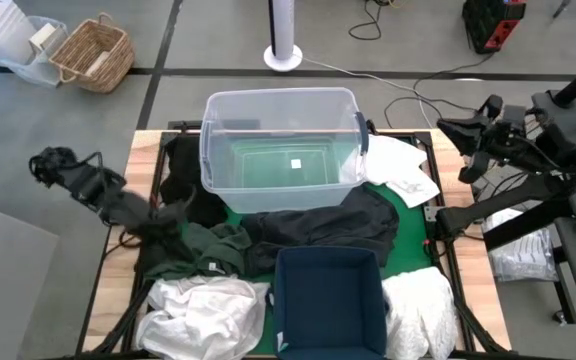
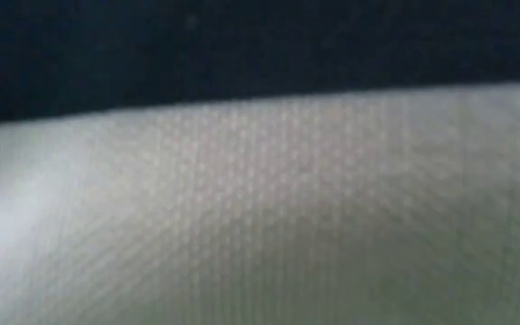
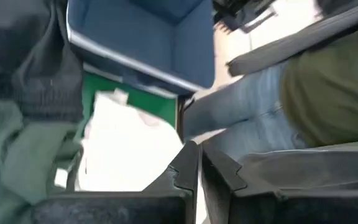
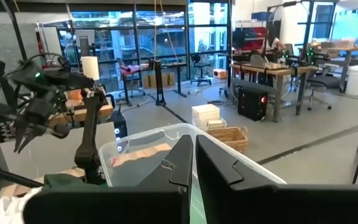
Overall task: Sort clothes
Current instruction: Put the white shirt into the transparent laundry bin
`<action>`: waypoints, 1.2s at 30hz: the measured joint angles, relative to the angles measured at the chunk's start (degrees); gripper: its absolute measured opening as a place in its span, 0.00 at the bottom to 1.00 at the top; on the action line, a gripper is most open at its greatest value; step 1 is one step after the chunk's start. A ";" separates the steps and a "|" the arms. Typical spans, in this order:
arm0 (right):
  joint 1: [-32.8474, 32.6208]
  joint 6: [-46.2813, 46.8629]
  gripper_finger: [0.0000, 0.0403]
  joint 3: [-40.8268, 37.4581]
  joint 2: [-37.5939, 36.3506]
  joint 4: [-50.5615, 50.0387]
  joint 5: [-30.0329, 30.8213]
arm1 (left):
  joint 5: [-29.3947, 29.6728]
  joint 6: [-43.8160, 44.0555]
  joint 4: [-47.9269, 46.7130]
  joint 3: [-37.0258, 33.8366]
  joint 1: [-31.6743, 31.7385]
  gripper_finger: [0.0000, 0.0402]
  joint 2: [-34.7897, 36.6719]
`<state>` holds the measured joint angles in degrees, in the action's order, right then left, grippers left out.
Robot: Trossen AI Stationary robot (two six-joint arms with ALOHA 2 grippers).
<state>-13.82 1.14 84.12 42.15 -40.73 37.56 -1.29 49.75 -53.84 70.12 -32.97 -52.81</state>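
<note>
Clothes lie heaped on the green mat. There is a black garment (image 1: 180, 170) left of the clear tub and a dark green one (image 1: 200, 250) (image 3: 17, 143). A large dark one (image 1: 328, 222) lies at the middle. White ones (image 1: 398, 165) lie at the near left (image 1: 203, 308), the near right (image 1: 420, 305) and right of the tub. My left gripper (image 1: 180, 210) (image 3: 197, 158) is shut and hovers over the black and green clothes. My right gripper (image 1: 446, 126) (image 4: 192, 149) is shut and waits off the table's far right corner.
The clear plastic tub (image 1: 280, 150) (image 4: 166, 149) stands at the far middle. The navy square bin (image 1: 328, 300) (image 3: 148, 43) stands at the near middle. White cloth (image 2: 260, 208) fills most of the low view. A person in jeans (image 3: 247, 112) sits at the near edge.
</note>
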 joint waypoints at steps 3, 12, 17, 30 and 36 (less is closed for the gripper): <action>0.00 -1.67 0.03 0.30 -0.81 -1.01 -0.04 | 7.20 4.92 -0.71 -0.51 -6.02 0.00 -1.88; 0.00 0.47 0.03 0.00 -2.90 -4.68 -0.18 | 13.80 8.27 -4.23 -0.77 -16.99 0.00 -11.44; -0.02 1.91 0.03 -0.01 -2.17 -5.67 -3.21 | 12.83 8.80 -4.62 -2.16 -20.41 0.00 -18.71; -0.02 5.72 0.03 -0.05 -0.46 -5.28 -4.15 | 12.27 10.81 -4.51 -5.87 -23.58 0.00 -28.32; -0.02 7.94 0.03 -0.05 -0.38 -5.29 -4.57 | 9.91 11.41 -4.39 -5.87 -23.58 0.10 -31.31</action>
<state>-13.85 9.08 84.07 41.77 -46.02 32.99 8.62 61.16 -58.23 64.24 -56.55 -84.12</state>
